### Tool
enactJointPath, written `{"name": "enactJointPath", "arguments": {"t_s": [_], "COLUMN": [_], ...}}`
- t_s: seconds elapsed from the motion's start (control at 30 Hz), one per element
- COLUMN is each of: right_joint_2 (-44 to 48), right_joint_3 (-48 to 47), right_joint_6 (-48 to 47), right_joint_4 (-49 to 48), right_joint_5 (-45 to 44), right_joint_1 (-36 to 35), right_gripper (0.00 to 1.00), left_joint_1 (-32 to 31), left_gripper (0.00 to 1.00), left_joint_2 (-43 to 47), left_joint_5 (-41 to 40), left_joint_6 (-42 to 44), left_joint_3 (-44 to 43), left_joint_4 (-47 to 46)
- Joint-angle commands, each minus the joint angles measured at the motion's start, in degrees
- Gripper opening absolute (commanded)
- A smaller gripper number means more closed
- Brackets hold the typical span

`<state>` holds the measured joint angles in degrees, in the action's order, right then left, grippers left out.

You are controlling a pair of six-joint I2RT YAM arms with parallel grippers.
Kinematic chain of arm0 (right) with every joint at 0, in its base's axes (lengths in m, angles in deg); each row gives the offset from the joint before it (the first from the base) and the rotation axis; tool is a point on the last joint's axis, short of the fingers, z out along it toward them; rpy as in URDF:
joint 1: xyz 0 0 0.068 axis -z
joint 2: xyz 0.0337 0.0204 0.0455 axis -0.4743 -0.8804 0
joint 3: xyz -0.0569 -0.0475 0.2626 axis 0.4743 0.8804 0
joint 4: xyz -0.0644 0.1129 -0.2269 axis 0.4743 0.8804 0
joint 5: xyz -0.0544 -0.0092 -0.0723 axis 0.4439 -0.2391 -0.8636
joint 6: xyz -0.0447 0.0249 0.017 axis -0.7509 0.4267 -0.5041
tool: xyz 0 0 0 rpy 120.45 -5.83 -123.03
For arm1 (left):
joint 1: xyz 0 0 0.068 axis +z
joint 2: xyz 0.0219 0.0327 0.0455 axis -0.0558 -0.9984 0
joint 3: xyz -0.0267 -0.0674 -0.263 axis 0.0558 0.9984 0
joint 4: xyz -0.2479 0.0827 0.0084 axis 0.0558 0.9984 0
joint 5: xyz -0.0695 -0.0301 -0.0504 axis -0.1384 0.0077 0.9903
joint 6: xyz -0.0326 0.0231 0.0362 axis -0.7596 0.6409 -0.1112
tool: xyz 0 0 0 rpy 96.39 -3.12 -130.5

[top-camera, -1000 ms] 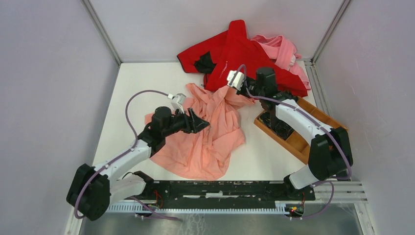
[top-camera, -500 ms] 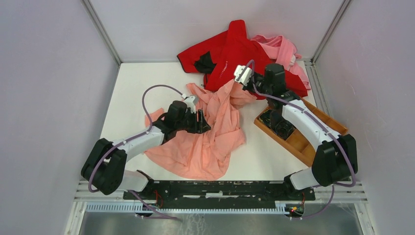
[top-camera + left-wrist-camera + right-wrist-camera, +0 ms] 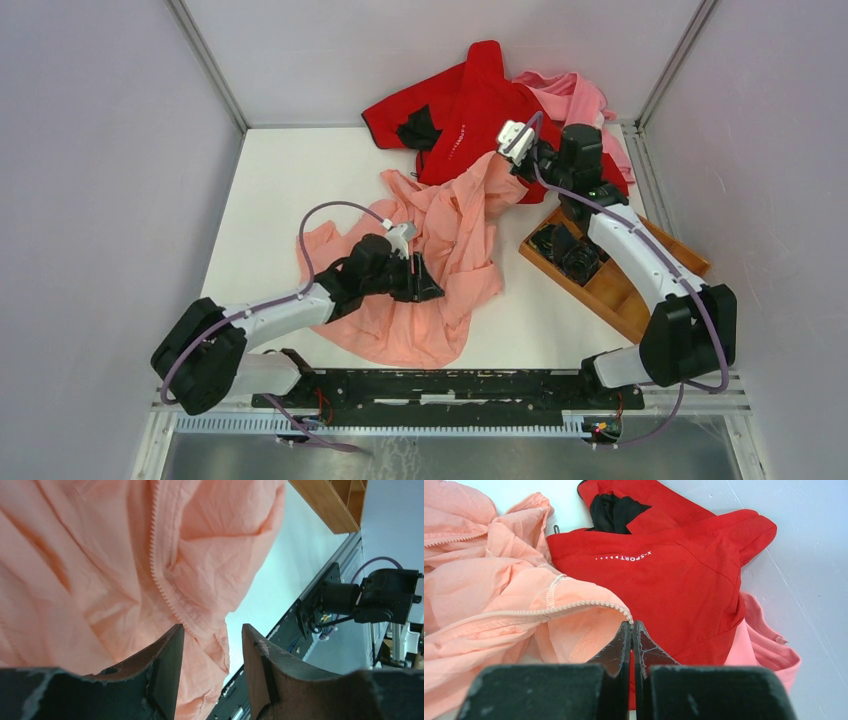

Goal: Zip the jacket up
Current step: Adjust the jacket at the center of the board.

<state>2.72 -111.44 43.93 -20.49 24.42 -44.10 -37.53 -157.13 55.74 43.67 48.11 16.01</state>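
Observation:
The salmon-pink jacket (image 3: 420, 300) lies crumpled mid-table. My right gripper (image 3: 512, 172) is shut on the top end of its zipper edge (image 3: 549, 611), holding that corner stretched toward the back right. In the right wrist view the fingertips (image 3: 632, 624) pinch the last zipper teeth. My left gripper (image 3: 428, 284) sits low over the jacket's middle. In the left wrist view it (image 3: 212, 627) is open. A line of zipper teeth (image 3: 160, 575) and the hem run down into the gap beside the left finger (image 3: 167, 660). No slider shows.
A bright red garment (image 3: 480, 100) and a paler pink one (image 3: 580, 100) are heaped at the back, just behind my right gripper. A wooden tray (image 3: 625, 295) holding black items (image 3: 565, 250) lies at the right. Walls close in on the left, right and back.
My right gripper has pulled the jacket corner farther right and back. My left gripper has moved nearer and rightward along the jacket, its jaws narrowing.

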Motion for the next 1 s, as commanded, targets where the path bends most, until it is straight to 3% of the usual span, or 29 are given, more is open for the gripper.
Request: {"name": "enactJointPath", "arguments": {"t_s": [0.0, 0.37, 0.7, 0.97], "right_joint_2": [2.0, 2.7, 3.3, 3.6], "right_joint_3": [0.0, 1.6, 2.9, 3.6], "right_joint_6": [2.5, 3.1, 3.2, 3.4], "right_joint_4": [-3.2, -4.1, -4.3, -4.6], "right_joint_5": [2.1, 3.4, 4.1, 4.2], "right_joint_1": [0.9, 1.4, 1.5, 1.8], "right_gripper": [0.0, 0.0, 0.0, 0.0], "left_joint_1": [-2.8, -5.4, -5.6, -5.6], "left_gripper": [0.52, 0.46, 0.39, 0.39], "left_joint_2": [-1.1, -7.5, -13.0, -14.7], "left_joint_5": [-3.0, -5.1, -3.3, 0.5], "left_joint_6": [-4.9, -5.1, -5.2, -7.7], "left_joint_3": [0.8, -0.2, -1.2, -0.8], "left_joint_4": [-2.8, -3.9, -7.1, -12.7]}}
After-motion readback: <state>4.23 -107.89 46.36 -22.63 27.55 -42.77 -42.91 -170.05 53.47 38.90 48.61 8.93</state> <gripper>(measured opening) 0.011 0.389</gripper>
